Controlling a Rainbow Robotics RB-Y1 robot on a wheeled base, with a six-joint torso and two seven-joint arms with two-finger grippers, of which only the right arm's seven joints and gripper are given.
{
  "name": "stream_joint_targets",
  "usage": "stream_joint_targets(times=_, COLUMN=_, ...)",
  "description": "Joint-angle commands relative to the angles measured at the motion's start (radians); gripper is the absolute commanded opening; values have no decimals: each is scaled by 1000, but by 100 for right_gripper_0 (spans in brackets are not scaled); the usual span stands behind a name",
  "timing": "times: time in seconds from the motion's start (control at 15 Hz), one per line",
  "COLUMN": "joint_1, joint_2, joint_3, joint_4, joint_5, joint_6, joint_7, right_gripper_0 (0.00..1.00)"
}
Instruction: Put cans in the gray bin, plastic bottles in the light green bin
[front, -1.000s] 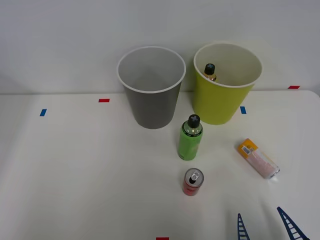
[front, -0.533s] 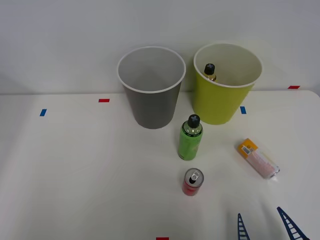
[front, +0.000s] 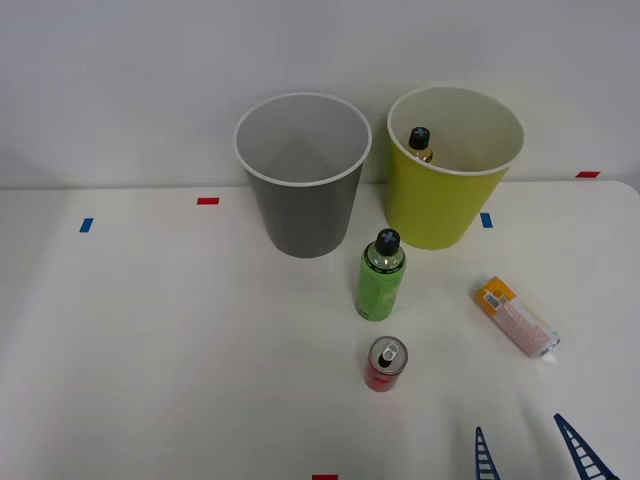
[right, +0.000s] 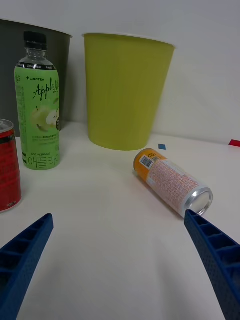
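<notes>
Currently: bins 2 | upright red can (front: 385, 363) 1 | bottles seemingly 2 | pincer (front: 533, 452) spread, empty

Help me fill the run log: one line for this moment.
right gripper open | red can upright | bottle in light green bin

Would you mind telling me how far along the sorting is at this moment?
Done: one black-capped bottle already sits in the light green bin. In hand: nothing; the right gripper is open near the table's front edge. Left: the green bottle and red can stand on the table, a pink, orange-ended container lies on its side, and the gray bin looks empty.
</notes>
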Motion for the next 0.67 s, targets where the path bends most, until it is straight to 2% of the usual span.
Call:
stream_joint_targets(times=0.07, joint_1=0, joint_2=0, joint_3=0, joint_4=0, joint_5=0, joint_6=0, joint_7=0, right_gripper_0=90)
stream_joint_targets(times=0.67, joint_1=0, joint_2=0, joint_3=0, joint_4=0, joint_5=0, joint_6=0, joint_7=0, right_gripper_0=90)
